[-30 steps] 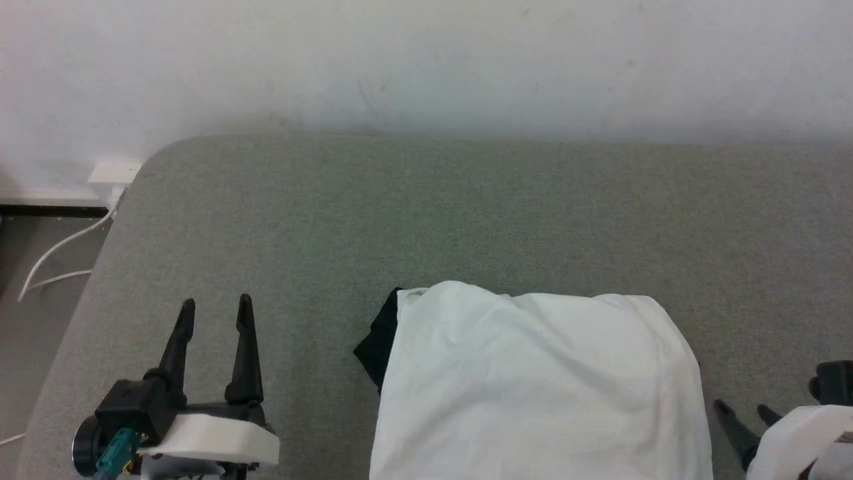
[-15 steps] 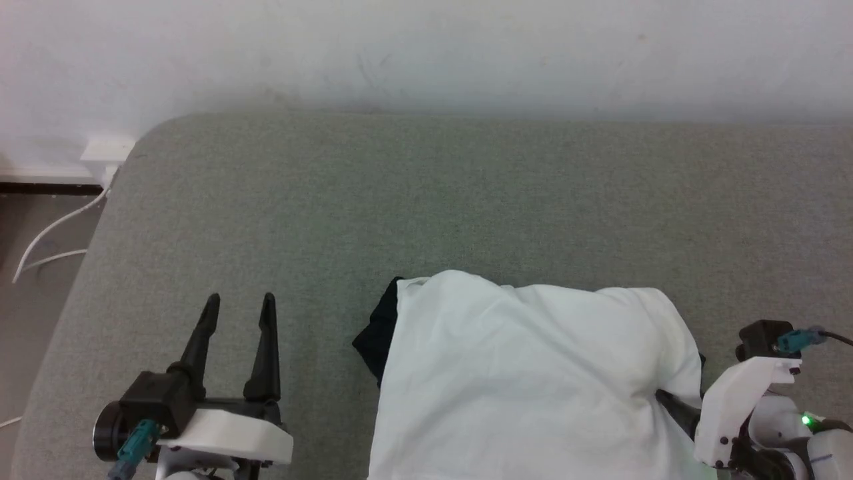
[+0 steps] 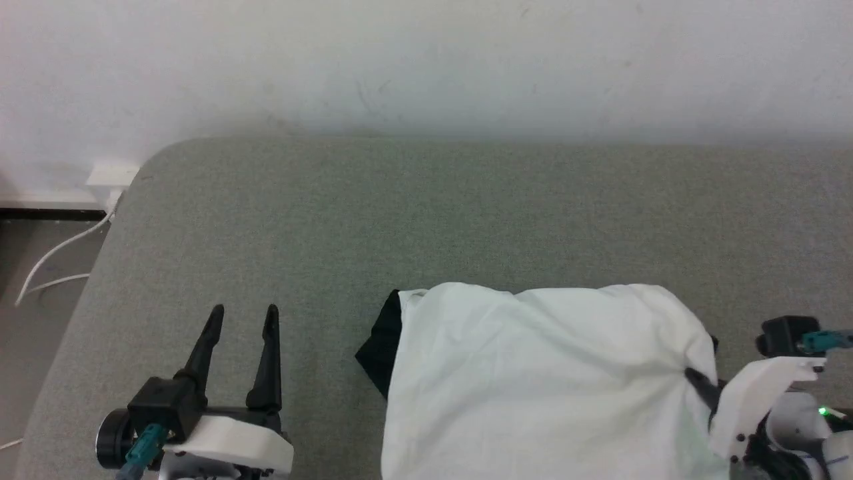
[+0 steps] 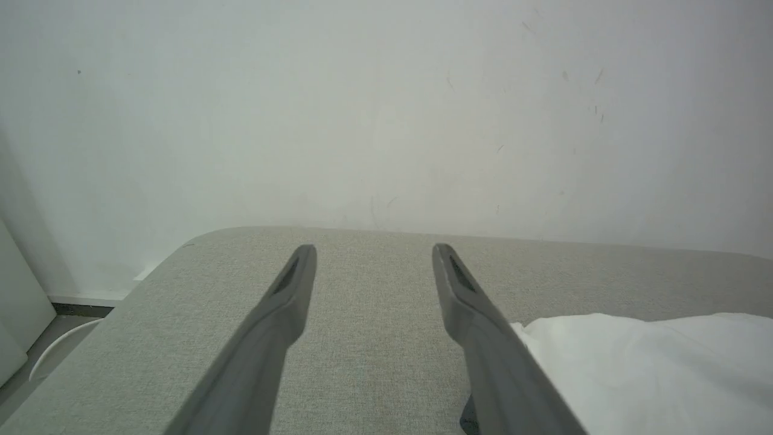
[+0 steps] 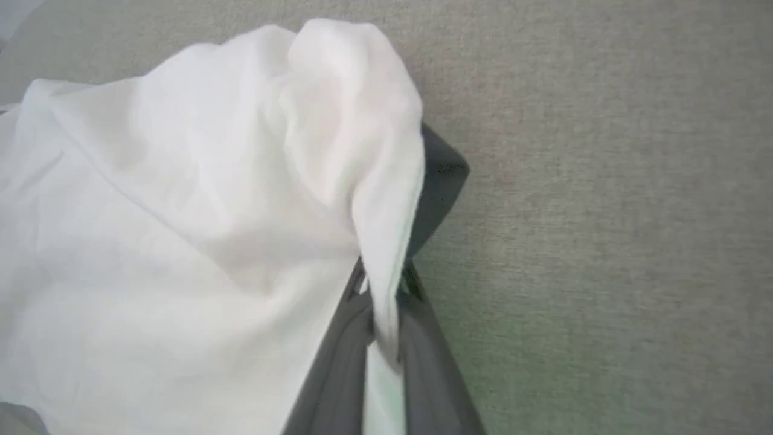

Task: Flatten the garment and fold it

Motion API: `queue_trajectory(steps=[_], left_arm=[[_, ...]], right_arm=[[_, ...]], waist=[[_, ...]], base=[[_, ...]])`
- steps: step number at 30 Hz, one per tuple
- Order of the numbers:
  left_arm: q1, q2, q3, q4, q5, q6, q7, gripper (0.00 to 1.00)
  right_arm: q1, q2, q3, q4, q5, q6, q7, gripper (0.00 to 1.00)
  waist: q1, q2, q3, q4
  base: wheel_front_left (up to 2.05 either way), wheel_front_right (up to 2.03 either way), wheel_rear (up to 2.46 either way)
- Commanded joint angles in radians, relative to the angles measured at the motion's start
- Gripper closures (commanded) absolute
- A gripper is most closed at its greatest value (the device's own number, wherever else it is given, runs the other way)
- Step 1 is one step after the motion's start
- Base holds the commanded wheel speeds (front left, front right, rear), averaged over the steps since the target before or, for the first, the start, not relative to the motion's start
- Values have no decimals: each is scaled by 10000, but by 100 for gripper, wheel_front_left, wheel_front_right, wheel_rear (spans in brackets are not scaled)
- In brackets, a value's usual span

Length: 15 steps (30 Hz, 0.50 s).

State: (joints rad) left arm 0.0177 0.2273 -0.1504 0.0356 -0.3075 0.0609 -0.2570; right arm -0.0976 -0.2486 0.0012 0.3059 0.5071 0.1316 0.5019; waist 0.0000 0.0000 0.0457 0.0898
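Note:
The garment (image 3: 533, 373) lies folded on the grey surface, white body on top, a black sleeve (image 3: 381, 347) poking out at its left edge. In the right wrist view the garment (image 5: 181, 229) has its right edge lifted, with black fabric (image 5: 441, 181) under it. My right gripper (image 3: 693, 377) is shut on that white right edge; the fingers (image 5: 423, 362) pinch the cloth between them. My left gripper (image 3: 243, 317) stands open over bare surface, well left of the garment, fingers (image 4: 290, 302) apart with nothing between them.
The grey padded surface (image 3: 426, 213) ends at a rounded far-left corner against a white wall (image 3: 426, 60). White cables (image 3: 53, 260) and a wall socket (image 3: 113, 175) sit on the floor at the left.
My right gripper came in from the lower right and closed on the garment's right edge, pulling it slightly up and right. The left gripper moved a little right. The head camera bobbed.

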Motion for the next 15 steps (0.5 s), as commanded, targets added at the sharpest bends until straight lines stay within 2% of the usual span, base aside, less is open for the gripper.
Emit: queue_trajectory(steps=[1,10,12,15], left_arm=[[119,0,35,24,64,-55,-47,0],[389,-42,-66,-47,58,48,-18,0],[427,-48,-81,-46,36,67,-2,0],[448,-58,-110,-52,-2,79,25,0]], right_arm=[[122,-142,-185,-140,-38,-9,-86,100],[1418,-157,-2652,-1444,-1074,-9,695,100],[1498,8,-2695,-1810,-1190,-9,858,100],[1417,513,-2173,-2379,-912,-9,1237,100]], waist=[[0,0,-119,-46],[0,0,-359,-199],[0,0,-379,-272],[0,0,-361,-332]], base=[[0,0,0],[0,0,0],[0,0,0],[0,0,0]])
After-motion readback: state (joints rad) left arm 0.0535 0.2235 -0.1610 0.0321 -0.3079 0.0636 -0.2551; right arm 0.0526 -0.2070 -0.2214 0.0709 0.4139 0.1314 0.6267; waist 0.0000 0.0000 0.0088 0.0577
